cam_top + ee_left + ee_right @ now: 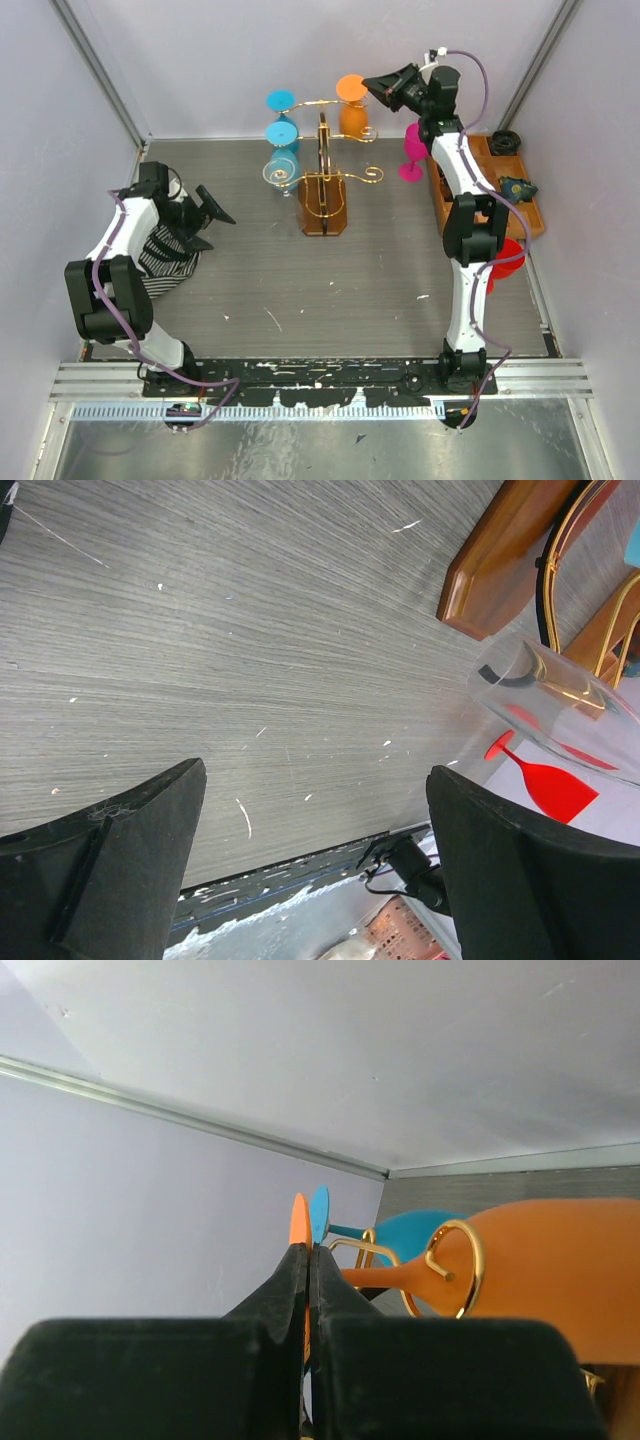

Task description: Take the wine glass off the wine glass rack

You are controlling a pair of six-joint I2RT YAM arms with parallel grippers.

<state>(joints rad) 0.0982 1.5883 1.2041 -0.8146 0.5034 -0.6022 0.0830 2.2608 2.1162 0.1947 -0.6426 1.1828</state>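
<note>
The wine glass rack [323, 150] is gold wire on a brown wooden base [322, 205] at the back middle. An orange wine glass [352, 108] hangs upside down on its right arm. My right gripper [374, 89] is shut on the glass's orange foot disc [299, 1224]. In the right wrist view the orange bowl [560, 1270] sits behind a gold scroll [455, 1265]. Blue glasses [282, 135] hang on the rack's left side. My left gripper [207, 214] is open and empty at the left, and the table shows between its fingers [120, 860].
A pink glass [411, 150] stands on the table right of the rack. An orange-brown compartment tray [500, 190] lies along the right wall, with a red glass [506, 260] near it. A striped cloth [165, 255] lies under the left arm. A clear glass [560, 695] shows in the left wrist view.
</note>
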